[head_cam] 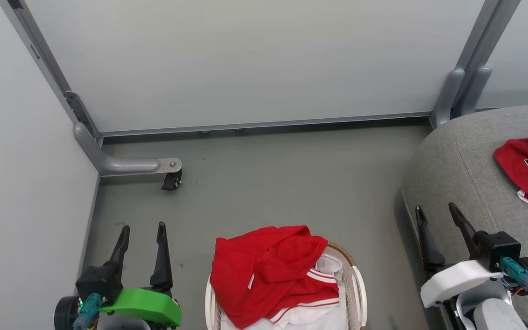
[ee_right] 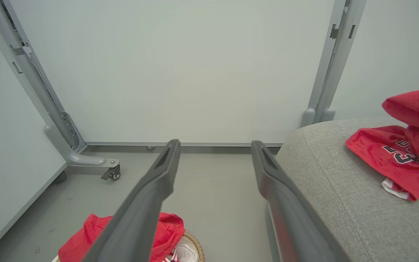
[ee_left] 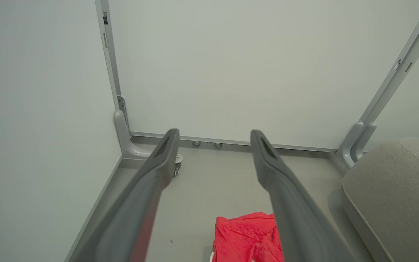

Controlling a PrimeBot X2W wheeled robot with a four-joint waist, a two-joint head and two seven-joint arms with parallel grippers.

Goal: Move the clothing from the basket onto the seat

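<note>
Red clothing (head_cam: 268, 270) with white stripes is lying heaped in the white basket (head_cam: 359, 286) on the floor, while another red jersey (head_cam: 525, 167) is resting on the grey couch (head_cam: 456, 174), showing dark digits too folded to read. The left gripper (head_cam: 143, 226) and the right gripper (head_cam: 436, 207) are both standing wide apart, holding nothing, one on each side of the basket.

Grey floor (head_cam: 291, 183) bearing basket (head_cam: 359, 280), couch (head_cam: 463, 176) bearing red jerseys (head_cam: 520, 170)
</note>
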